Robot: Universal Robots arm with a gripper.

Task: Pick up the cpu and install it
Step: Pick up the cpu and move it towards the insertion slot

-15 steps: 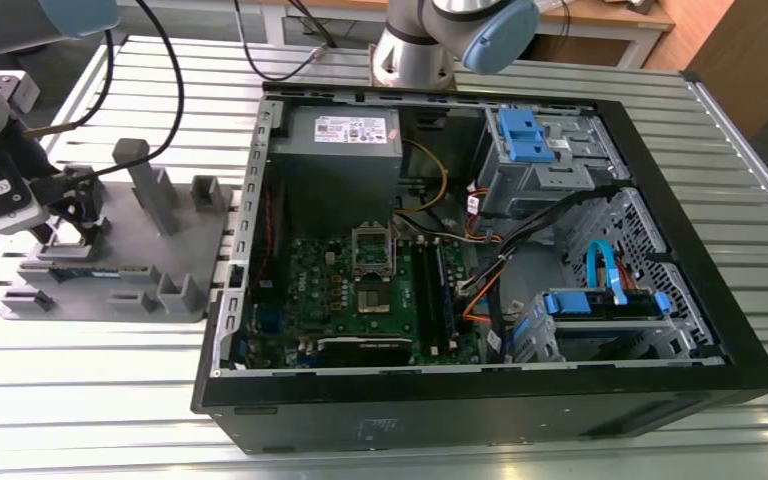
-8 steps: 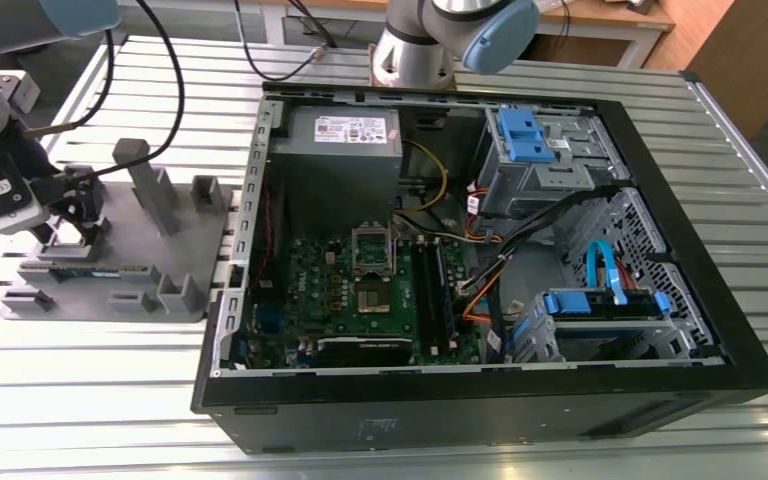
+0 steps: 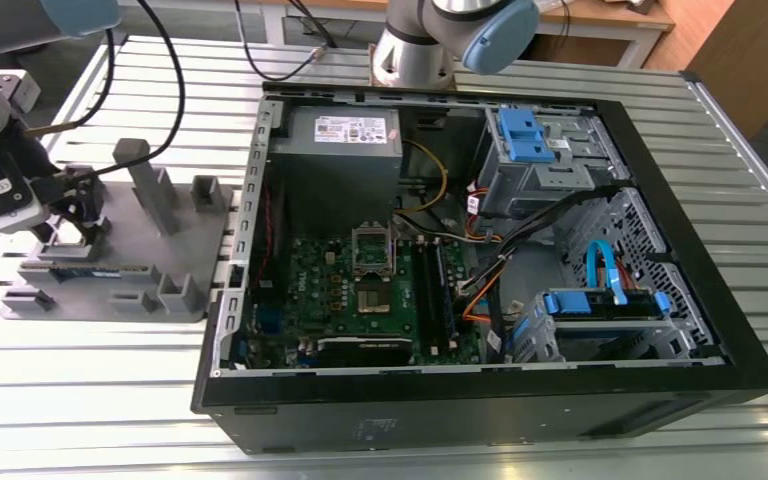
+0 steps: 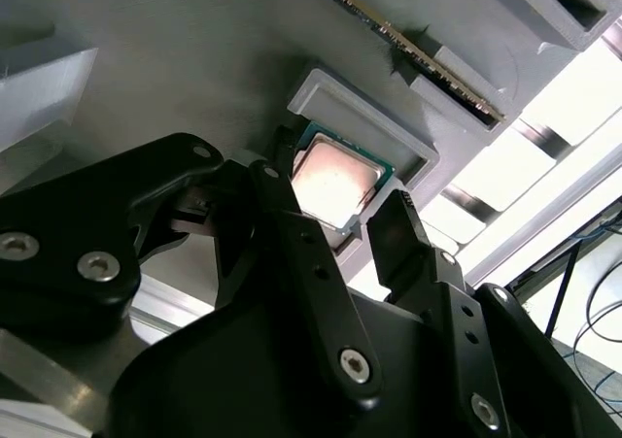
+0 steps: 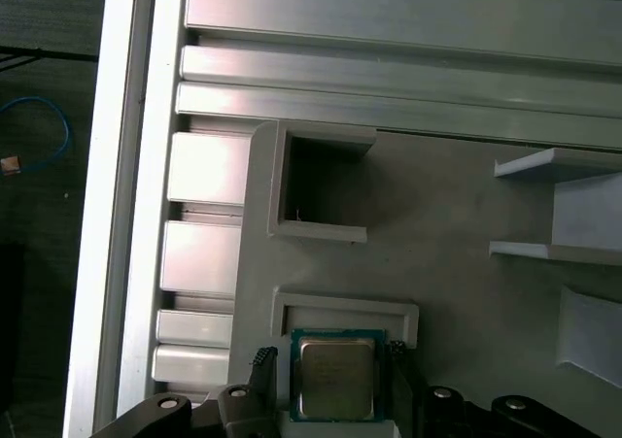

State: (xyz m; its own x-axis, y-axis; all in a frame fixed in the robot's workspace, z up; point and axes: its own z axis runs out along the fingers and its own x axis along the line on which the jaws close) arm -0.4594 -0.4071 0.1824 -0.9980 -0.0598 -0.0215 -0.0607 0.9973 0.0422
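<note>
The cpu, a small square chip with a dull silvery top and green rim, lies flat in a shallow framed pocket of the grey block tray. In both wrist views my gripper straddles the cpu. One black finger stands on one side and the other finger on the opposite side, each with a thin gap to the chip's edge. In the exterior view my gripper hangs low over the tray at that view's left. The motherboard's metal-framed socket sits inside the open case.
A long dark memory stick stands in a tray slot beside the cpu pocket. Upright grey posts rise from the tray. The open black computer case, with drive cages and cables, lies on the slatted metal table. A second arm's base stands behind it.
</note>
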